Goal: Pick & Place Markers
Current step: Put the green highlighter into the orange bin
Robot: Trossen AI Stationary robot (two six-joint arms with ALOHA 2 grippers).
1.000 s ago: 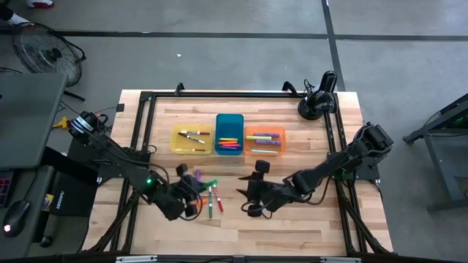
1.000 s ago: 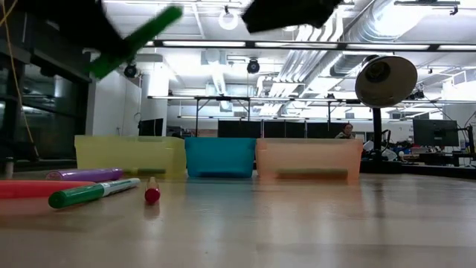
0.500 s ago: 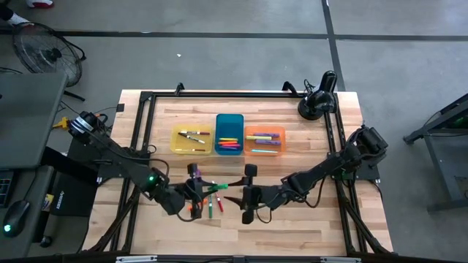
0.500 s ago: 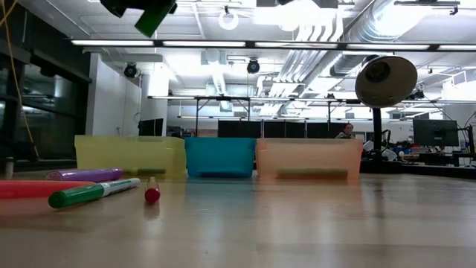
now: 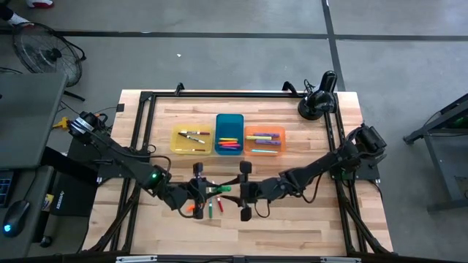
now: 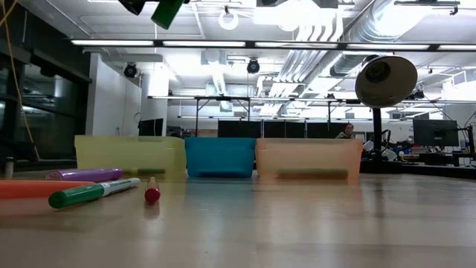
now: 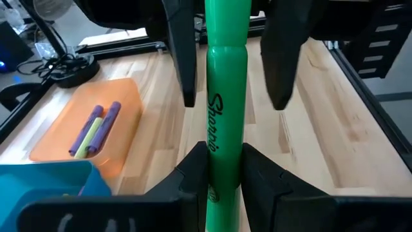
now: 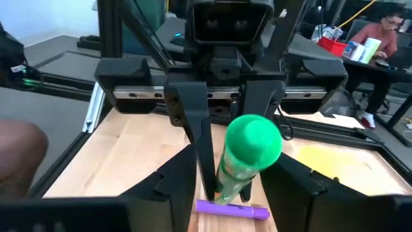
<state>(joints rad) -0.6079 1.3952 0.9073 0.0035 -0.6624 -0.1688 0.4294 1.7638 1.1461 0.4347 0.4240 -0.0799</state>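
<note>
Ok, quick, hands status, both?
Left hand: closed on the green marker, held above the table.
Right hand: open, fingers either side of the marker's free end.

Three trays [image 5: 229, 139] sit side by side at centre frame in the high view, markers inside each. Below them, loose markers [image 5: 213, 206] lie on the table [image 5: 292, 226], between the left gripper [image 5: 199, 191] and right gripper [image 5: 243, 191].

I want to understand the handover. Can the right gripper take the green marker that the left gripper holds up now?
Probably yes. The left gripper is shut on the green marker, whose free end points between the right gripper's open fingers. Nothing stands between them.
</note>
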